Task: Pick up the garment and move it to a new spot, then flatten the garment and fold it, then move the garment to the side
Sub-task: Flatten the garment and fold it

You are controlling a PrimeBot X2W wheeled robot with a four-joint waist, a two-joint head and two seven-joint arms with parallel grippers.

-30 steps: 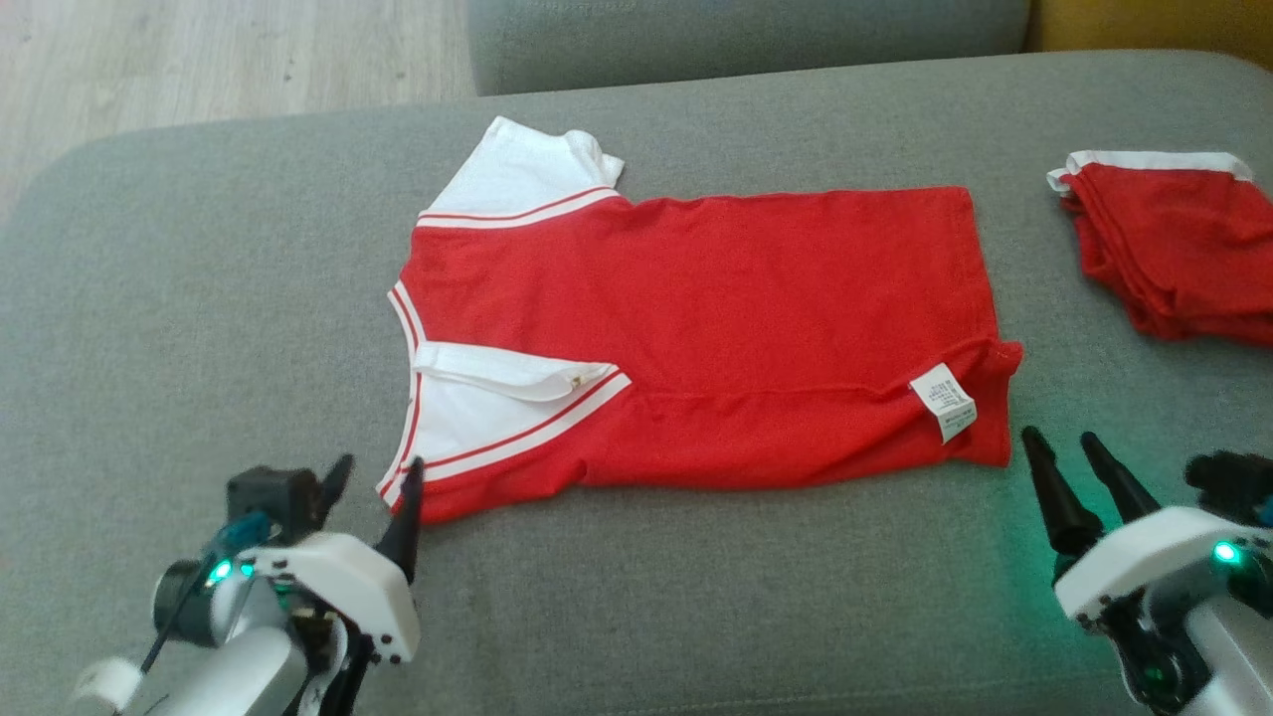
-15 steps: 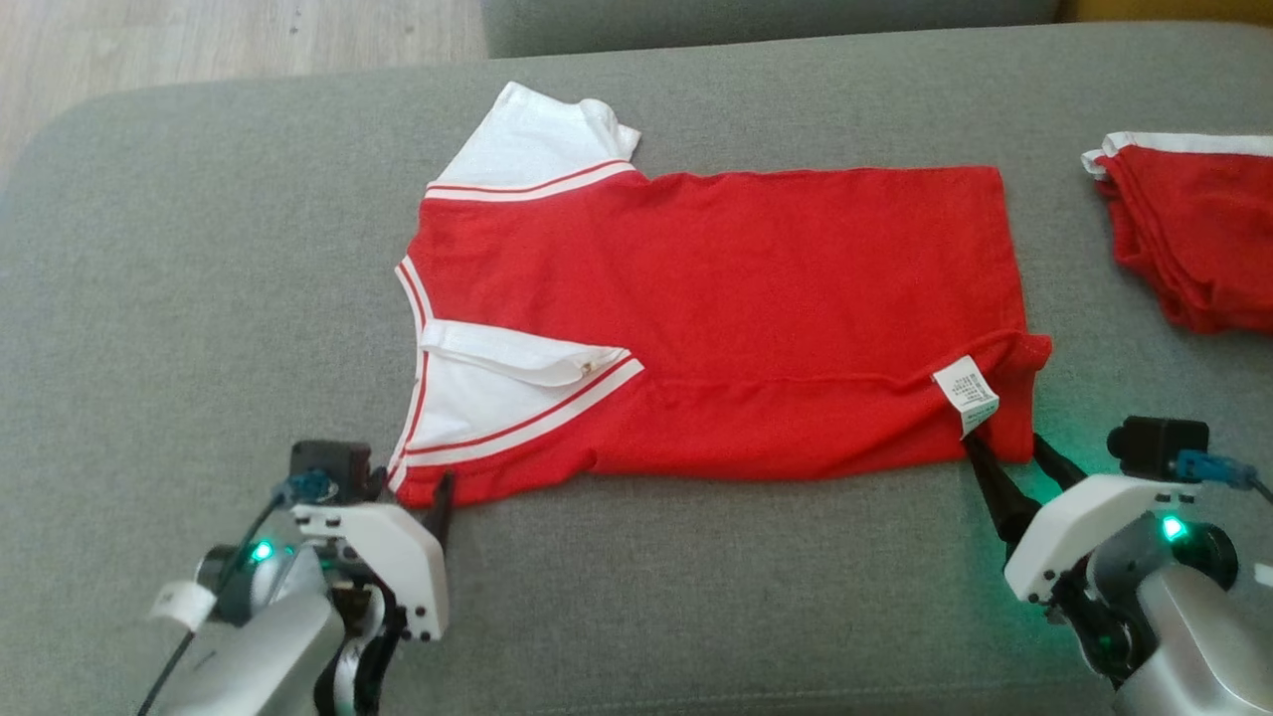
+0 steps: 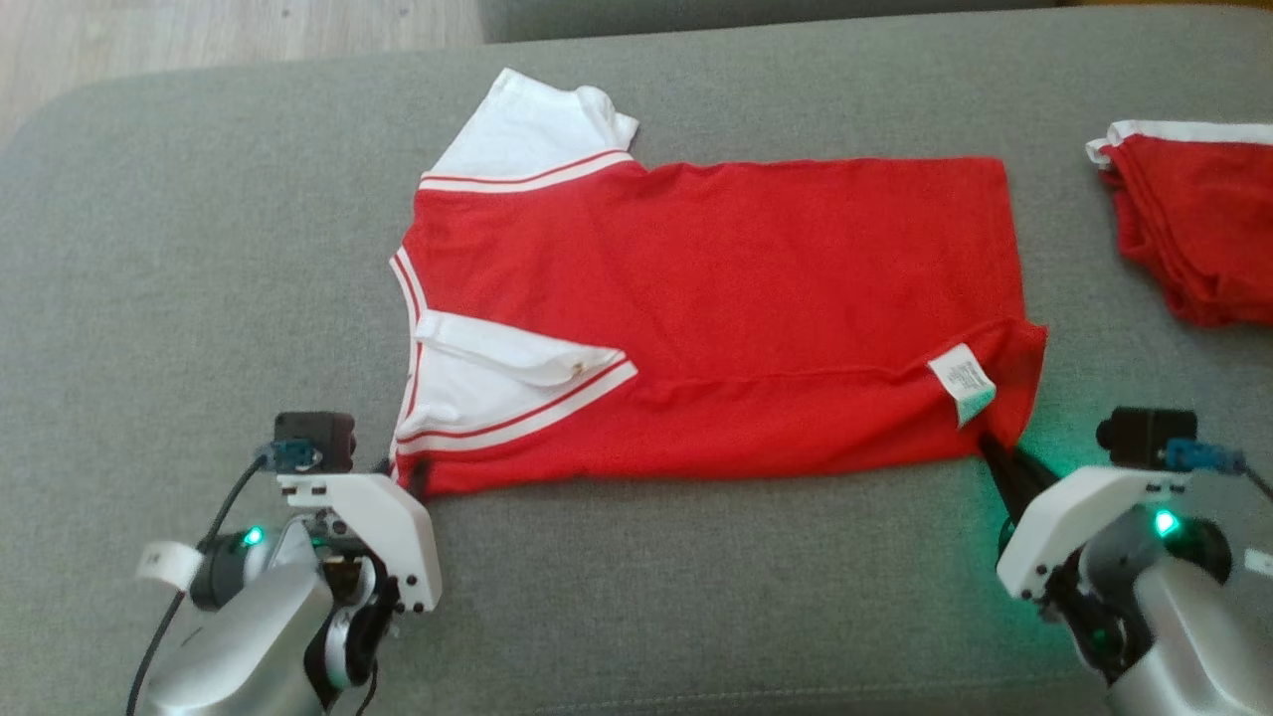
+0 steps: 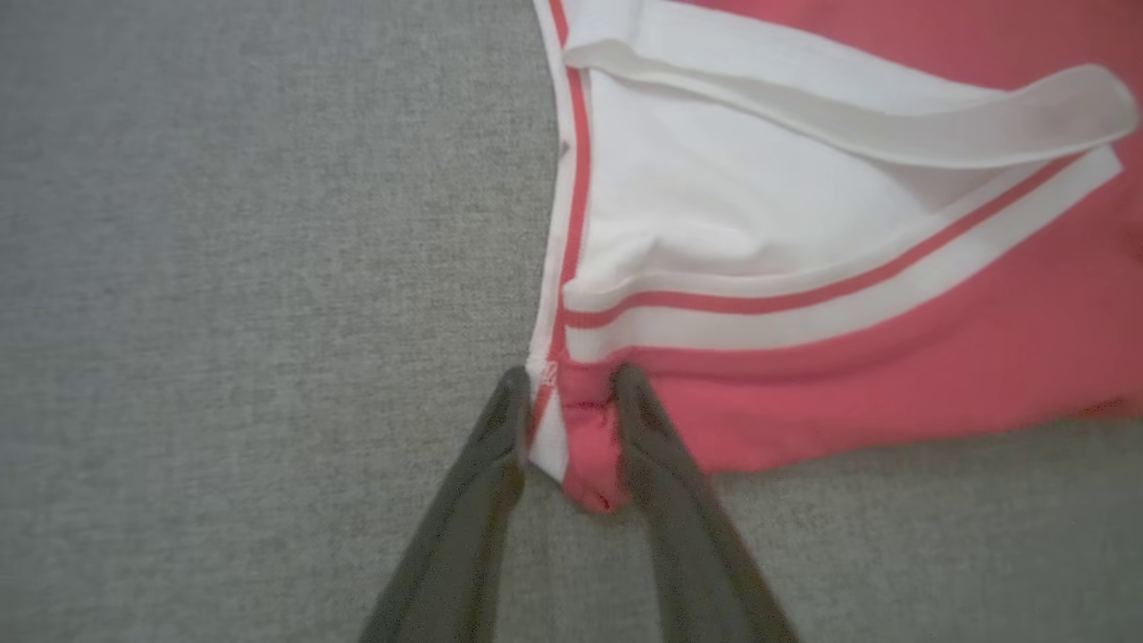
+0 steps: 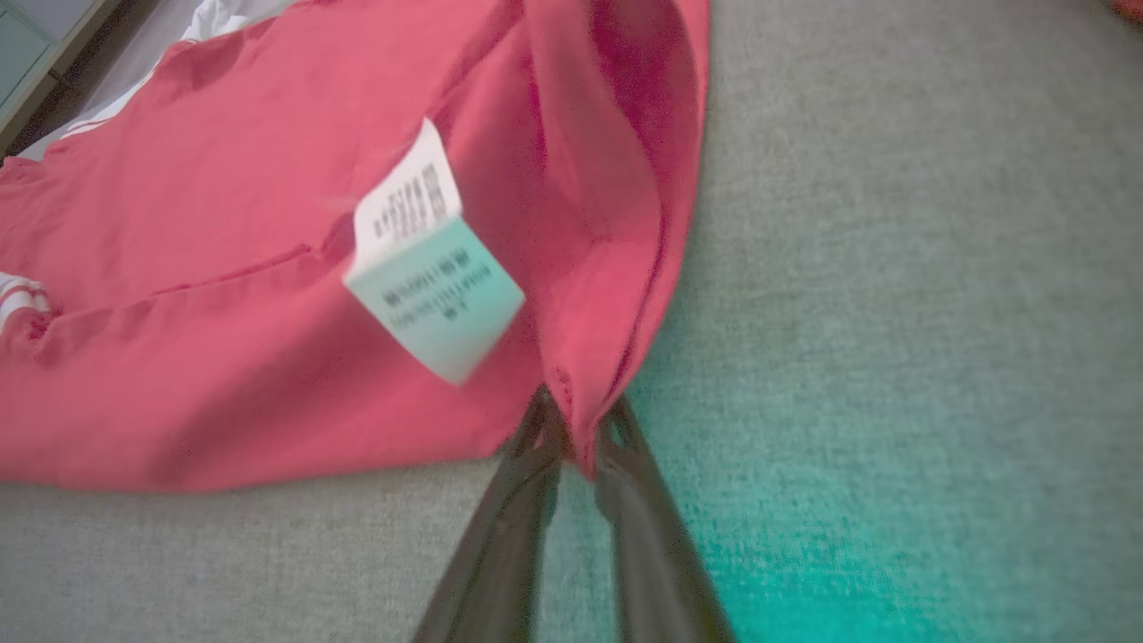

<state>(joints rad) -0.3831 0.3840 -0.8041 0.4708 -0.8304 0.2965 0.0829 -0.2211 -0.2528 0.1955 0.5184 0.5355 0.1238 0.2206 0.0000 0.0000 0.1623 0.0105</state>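
Observation:
The garment point(image 3: 716, 298) is a red shirt with white sleeves, spread flat on the grey sofa cushion point(image 3: 199, 249), neck to the left. My left gripper point(image 3: 413, 472) stands at its near left corner. In the left wrist view that gripper point(image 4: 571, 388) has its fingers partly closed astride the corner of the garment point(image 4: 804, 223), with a gap still between them. My right gripper point(image 3: 1000, 457) is at the near right hem corner, below the white label point(image 3: 963, 383). In the right wrist view it point(image 5: 580, 415) is shut on the hem fold of the garment point(image 5: 223, 313), beside the label point(image 5: 429, 277).
A second red garment point(image 3: 1193, 229), folded, lies at the cushion's far right. Wooden floor point(image 3: 199, 40) shows beyond the cushion's far left edge, and the sofa's backrest point(image 3: 746, 10) runs along the top. Bare grey cushion lies to the left and in front of the shirt.
Both grippers have come down to the shirt's near corners. The right jaws have closed on the hem and the left jaws have narrowed around the corner. The head view has shifted slightly.

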